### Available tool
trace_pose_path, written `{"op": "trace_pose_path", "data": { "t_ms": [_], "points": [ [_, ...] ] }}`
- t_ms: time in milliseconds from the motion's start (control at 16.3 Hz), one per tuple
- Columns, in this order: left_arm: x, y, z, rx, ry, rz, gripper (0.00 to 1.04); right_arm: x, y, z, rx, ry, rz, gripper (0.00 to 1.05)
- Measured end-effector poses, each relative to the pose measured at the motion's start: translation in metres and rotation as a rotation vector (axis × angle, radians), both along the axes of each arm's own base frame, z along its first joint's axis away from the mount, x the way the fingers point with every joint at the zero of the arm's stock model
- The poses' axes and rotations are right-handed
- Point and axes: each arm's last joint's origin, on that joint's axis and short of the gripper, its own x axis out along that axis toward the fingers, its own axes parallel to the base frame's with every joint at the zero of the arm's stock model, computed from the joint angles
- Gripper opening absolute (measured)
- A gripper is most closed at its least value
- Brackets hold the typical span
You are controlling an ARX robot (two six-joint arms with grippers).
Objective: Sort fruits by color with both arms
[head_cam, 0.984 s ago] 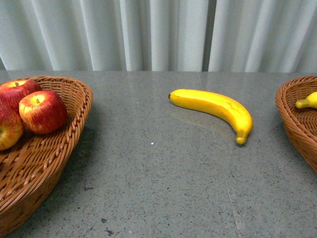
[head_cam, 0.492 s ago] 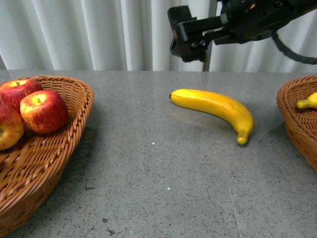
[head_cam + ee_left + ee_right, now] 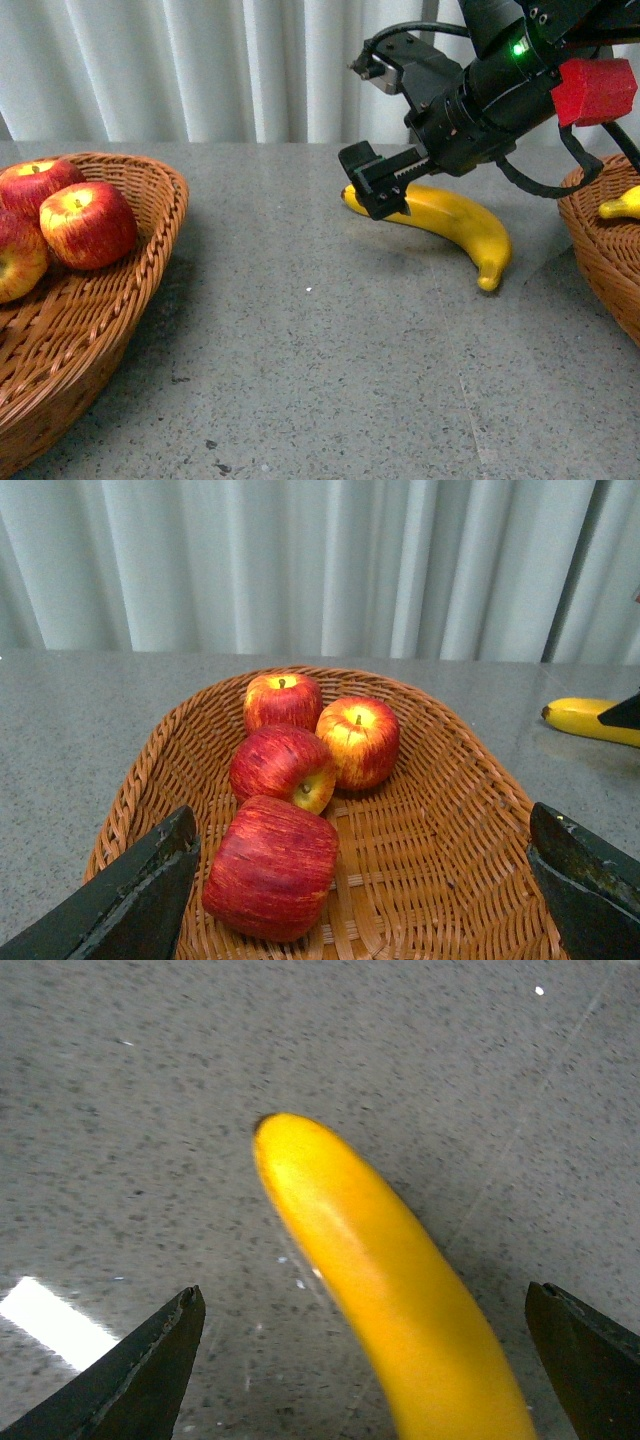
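A long yellow banana [image 3: 455,222] lies on the grey table; it also shows in the right wrist view [image 3: 385,1290]. My right gripper [image 3: 375,185] is open and sits just above its dark-tipped left end, one finger to each side [image 3: 370,1360]. Red apples [image 3: 85,225] lie in the left wicker basket [image 3: 150,250]. In the left wrist view my open left gripper [image 3: 365,880] hovers over that basket [image 3: 440,870], with several apples [image 3: 270,865] between and beyond its fingers. A second banana [image 3: 622,205] lies in the right basket [image 3: 590,235].
White curtains [image 3: 200,70] hang behind the table's far edge. Bare grey tabletop [image 3: 330,360] stretches between the two baskets. The right arm's black body with a red block [image 3: 592,90] reaches in from the upper right.
My right gripper has come down from up by the curtain to the left end of the banana. The banana and the apples have not moved.
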Motion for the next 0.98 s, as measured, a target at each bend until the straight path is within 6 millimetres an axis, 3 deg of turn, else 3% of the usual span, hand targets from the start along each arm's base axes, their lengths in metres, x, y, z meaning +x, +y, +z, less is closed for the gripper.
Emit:
{"op": "trace_pose_path", "data": {
  "t_ms": [246,430,492,799,984],
  "points": [
    [0.000,0.000,0.000,0.000,0.000,0.000,0.98,0.015,-0.015,-0.014,-0.062,0.021,-0.067,0.98],
    [0.000,0.000,0.000,0.000,0.000,0.000,0.98,0.013,-0.019,-0.023,-0.131,0.088,-0.070,0.98],
    [0.000,0.000,0.000,0.000,0.000,0.000,0.98,0.013,-0.019,-0.023,-0.144,0.090,-0.067,0.92],
    [0.000,0.000,0.000,0.000,0.000,0.000,0.98,0.013,-0.013,-0.020,-0.083,0.093,-0.041,0.41],
    [0.000,0.000,0.000,0.000,0.000,0.000,0.98,0.018,-0.012,-0.007,0.035,0.056,-0.044,0.37]
  ]
}}
